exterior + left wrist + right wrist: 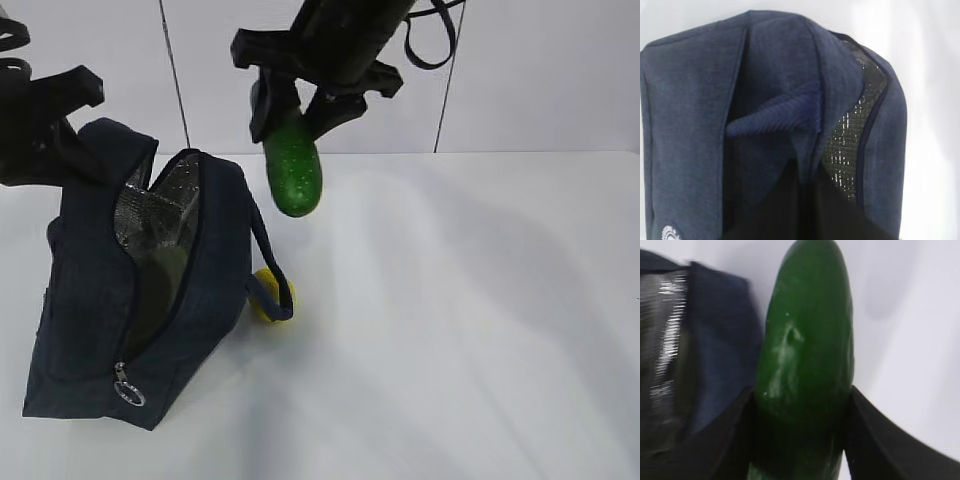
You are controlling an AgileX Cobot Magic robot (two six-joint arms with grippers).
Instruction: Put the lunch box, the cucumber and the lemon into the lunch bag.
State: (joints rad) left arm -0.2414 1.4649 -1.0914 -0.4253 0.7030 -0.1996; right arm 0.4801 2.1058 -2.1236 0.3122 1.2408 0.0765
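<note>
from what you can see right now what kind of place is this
Probably a lab or test bench rather than a kitchen: a bare white table, plain white panelled wall, and only staged items, a lunch bag, cucumber and lemon.

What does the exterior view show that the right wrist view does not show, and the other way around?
Only the exterior view shows the lemon on the table beside the bag, the silver ring pull, and the left arm up against the bag's top left corner. Only the right wrist view shows, up close, the right gripper with a finger on each side of the cucumber. Both show the cucumber held in the air to the right of the open lunch bag and its silver lining.
</note>
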